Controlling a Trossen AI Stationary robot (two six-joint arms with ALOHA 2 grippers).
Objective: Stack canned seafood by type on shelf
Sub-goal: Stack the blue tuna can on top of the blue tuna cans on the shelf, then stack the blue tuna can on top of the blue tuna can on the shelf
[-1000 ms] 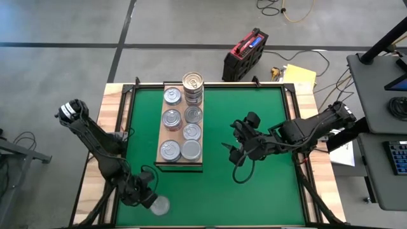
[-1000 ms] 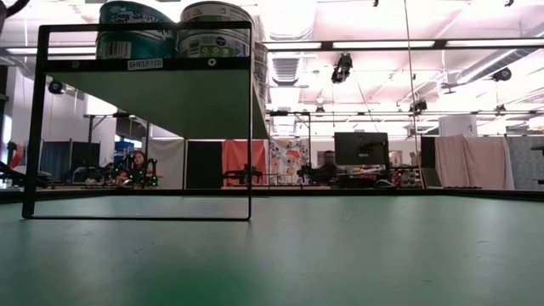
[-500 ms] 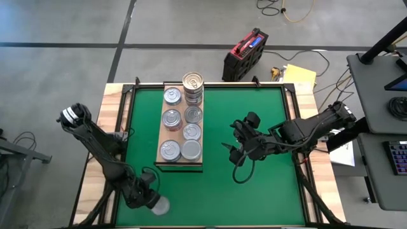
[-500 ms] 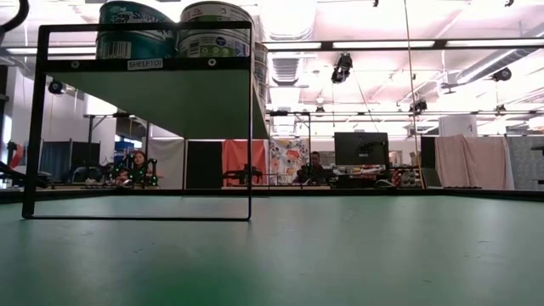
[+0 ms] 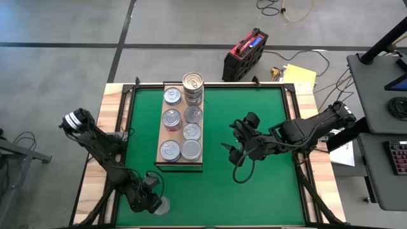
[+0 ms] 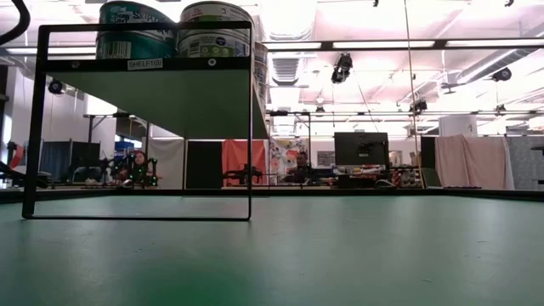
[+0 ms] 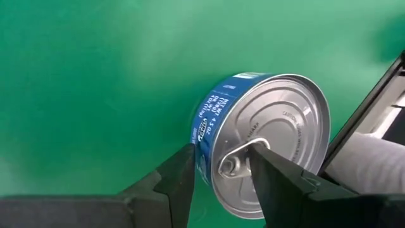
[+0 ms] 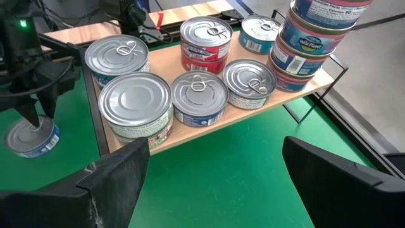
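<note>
A blue-labelled can (image 7: 266,139) with a silver pull-tab lid lies flat on the green mat near the table's near left corner (image 5: 161,205). My left gripper (image 7: 221,183) is open and points steeply down over it (image 5: 151,202). One finger (image 7: 180,183) stands outside the can's wall and the other (image 7: 278,183) is over the lid by the tab. The wooden shelf (image 5: 175,137) stands raised on a black frame (image 6: 144,127) and carries several cans, with a stack (image 5: 193,86) at its far end. My right gripper (image 5: 238,152) hangs open above the mat, right of the shelf. My left gripper comes at the can from above, slanting, with its fingers astride the rim (image 7: 212,161) on the side nearest the camera. I cannot tell whether either finger touches the can. The can rests flat on the mat.
Green mat (image 5: 254,197) lies free to the right of the shelf and along the near edge. A wooden border (image 5: 114,95) frames the mat. A red and black case (image 5: 245,54) sits on the floor beyond the far edge. A person sits far behind the table (image 6: 297,170).
My left gripper has sunk toward the can and shifted a little toward the table's near edge, now covering part of the can in the high view. The can has stayed where it was. My right arm has kept still.
</note>
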